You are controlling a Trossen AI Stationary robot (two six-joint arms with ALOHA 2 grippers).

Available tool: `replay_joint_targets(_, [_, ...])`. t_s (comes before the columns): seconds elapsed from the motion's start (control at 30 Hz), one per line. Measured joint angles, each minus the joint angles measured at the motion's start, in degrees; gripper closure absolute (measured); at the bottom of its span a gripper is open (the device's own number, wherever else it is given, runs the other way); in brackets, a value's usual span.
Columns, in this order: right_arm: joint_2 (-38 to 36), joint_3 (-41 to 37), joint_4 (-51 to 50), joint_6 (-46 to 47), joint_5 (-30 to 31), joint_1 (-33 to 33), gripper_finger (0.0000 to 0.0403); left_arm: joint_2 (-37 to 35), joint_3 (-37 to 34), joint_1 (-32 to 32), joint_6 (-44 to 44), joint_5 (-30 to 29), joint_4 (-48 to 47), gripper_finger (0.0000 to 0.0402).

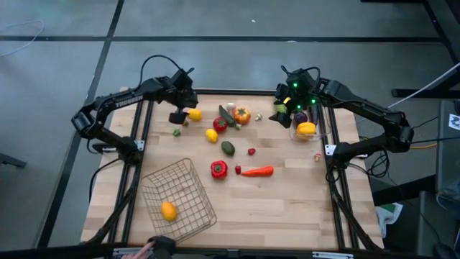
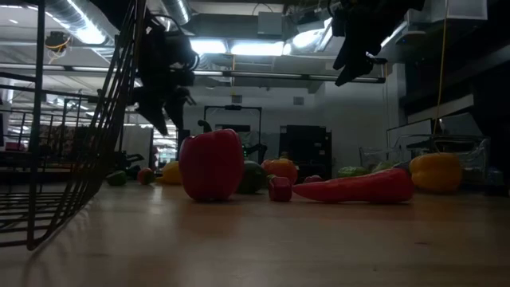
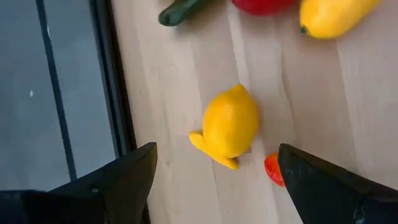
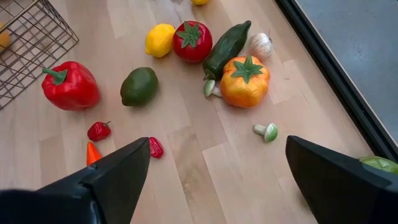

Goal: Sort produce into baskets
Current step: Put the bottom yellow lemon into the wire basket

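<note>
Toy produce lies on the wooden table. My left gripper (image 1: 180, 109) (image 3: 217, 152) hangs open above a yellow lemon (image 3: 230, 124) (image 1: 194, 114) near the far left edge; its fingers stand on either side without touching. My right gripper (image 1: 291, 101) (image 4: 216, 148) hangs open and empty at the far right, beside the clear bin (image 1: 321, 129), which holds a yellow pepper (image 1: 306, 129) and a purple eggplant (image 1: 300, 116). The wire basket (image 1: 180, 201) sits near left with one yellow-orange fruit (image 1: 168, 210) inside.
Mid-table lie a red pepper (image 4: 69, 84), a green fruit (image 4: 138, 86), a second lemon (image 4: 160, 38), a red tomato (image 4: 192, 40), a cucumber (image 4: 227, 40), an orange tomato (image 4: 245, 81), a carrot (image 1: 257, 171) and tiny red pieces (image 4: 98, 130). Bare wood shows at the near right.
</note>
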Motion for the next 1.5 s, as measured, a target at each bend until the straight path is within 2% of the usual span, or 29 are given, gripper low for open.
replay_joint_targets(0.1, [0.0,0.0,0.0,0.0,0.0,0.0,0.0031,0.0,-1.4,0.0,2.7,0.0,3.1,0.0070])
replay_joint_targets(0.23, [0.0,0.0,0.0,0.0,0.0,0.0,0.0031,1.0,-1.7,0.0,1.9,0.0,7.4,0.0070])
replay_joint_targets(0.57, [0.0,0.0,0.0,0.0,0.0,0.0,0.0031,9.4,-1.7,0.1,1.3,-0.1,8.3,0.0070])
replay_joint_targets(0.67, [0.0,0.0,0.0,0.0,0.9,0.0,0.0031,10.8,-1.5,-0.2,1.8,-2.5,10.3,0.0070])
replay_joint_targets(1.07, [0.0,0.0,0.0,0.0,7.3,0.0,0.0031,11.2,-0.9,-0.1,3.9,-4.0,8.9,0.0070])
replay_joint_targets(1.5, [0.0,0.0,0.0,0.0,7.8,0.0,0.0031,11.2,-0.9,-0.1,6.4,-4.1,8.8,0.0070])
